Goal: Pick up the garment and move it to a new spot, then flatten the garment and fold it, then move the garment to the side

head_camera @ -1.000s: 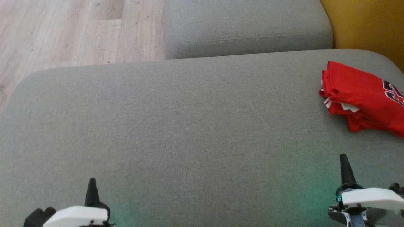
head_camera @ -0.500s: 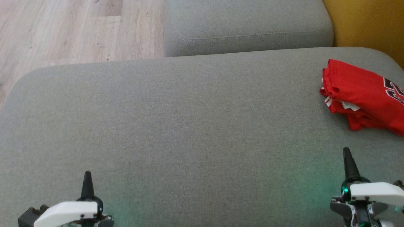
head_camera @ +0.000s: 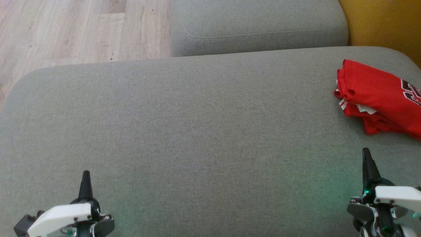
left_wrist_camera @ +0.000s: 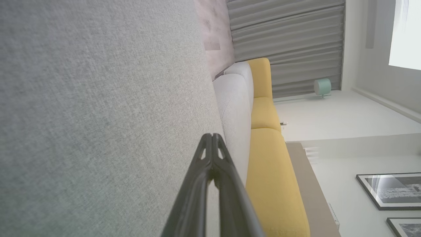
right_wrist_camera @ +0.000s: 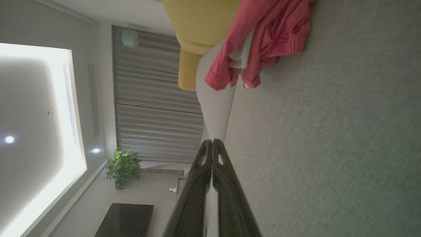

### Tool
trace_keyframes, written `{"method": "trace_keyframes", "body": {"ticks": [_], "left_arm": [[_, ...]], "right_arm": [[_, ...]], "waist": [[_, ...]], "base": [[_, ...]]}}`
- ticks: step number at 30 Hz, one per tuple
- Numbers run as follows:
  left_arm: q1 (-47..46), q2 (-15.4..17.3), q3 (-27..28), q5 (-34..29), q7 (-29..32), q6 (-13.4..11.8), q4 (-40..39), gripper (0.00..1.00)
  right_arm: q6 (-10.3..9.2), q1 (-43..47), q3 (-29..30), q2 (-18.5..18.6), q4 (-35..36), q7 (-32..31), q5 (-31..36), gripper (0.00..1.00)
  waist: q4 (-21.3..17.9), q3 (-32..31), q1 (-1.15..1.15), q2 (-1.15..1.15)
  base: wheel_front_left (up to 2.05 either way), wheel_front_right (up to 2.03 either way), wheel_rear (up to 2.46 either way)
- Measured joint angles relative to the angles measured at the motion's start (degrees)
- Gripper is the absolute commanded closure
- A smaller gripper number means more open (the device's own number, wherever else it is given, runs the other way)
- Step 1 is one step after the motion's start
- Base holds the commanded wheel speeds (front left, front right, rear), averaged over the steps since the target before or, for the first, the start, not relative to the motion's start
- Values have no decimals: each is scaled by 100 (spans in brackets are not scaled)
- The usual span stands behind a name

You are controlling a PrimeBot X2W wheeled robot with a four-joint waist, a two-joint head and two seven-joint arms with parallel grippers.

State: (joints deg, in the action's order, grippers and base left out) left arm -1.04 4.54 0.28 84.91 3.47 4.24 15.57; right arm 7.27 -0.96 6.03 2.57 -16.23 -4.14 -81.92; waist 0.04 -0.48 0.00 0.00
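**Left pincer** (head_camera: 86, 175): two dark fingers pressed together into a single point, with nothing between them. It sits low over the near left part of the cushion (head_camera: 197, 125), fingers pointing away from the robot. Whether it touches the fabric cannot be told.

**Right pincer** (head_camera: 366, 154): fingers together with the tips meeting, empty. It sits over the near right part of the cushion. Contact with the fabric cannot be told.

**Garment** (head_camera: 378, 95): red, with white trim and dark lettering, folded into a layered bundle. It lies on the cushion ahead of the right pincer and slightly to its right, apart from it and untouched. It is well apart from the left pincer, far to that pincer's right. Its right part runs past the edge of the head view.

**Cushion**: grey weave, broad, lying under both pincers. A faint green glow shows on the fabric beside each pincer.

**Rear cushion** (head_camera: 256, 26): grey with a stitched seam, beyond both pincers, against the cushion's far edge.

**Floor** (head_camera: 65, 29): pale wood, beyond the left pincer.

**Yellow seat** (head_camera: 384, 23): beyond the garment, ahead of the right pincer.

**Curtain** (left_wrist_camera: 286, 33): grey and pleated, far past the left pincer's tips.

**Plant** (right_wrist_camera: 121, 168): green, far off to one side of the right pincer's fingers in the right wrist view.
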Motion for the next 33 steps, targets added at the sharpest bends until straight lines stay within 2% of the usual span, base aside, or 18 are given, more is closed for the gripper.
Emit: {"method": "trace_keyframes", "body": {"ticks": [16, 33], "left_arm": [[-199, -162, 371, 706, 255, 278, 13, 100], [-222, -176, 374, 706, 258, 286, 13, 100]], "right_arm": [[0, -205, 133, 0, 4, -170, -998, 100], [0, -205, 145, 0, 4, -178, -1001, 100]], "waist": [[-4, 66, 0, 0], [-4, 66, 0, 0]], "base": [[0, 0, 0], [0, 0, 0]]}}
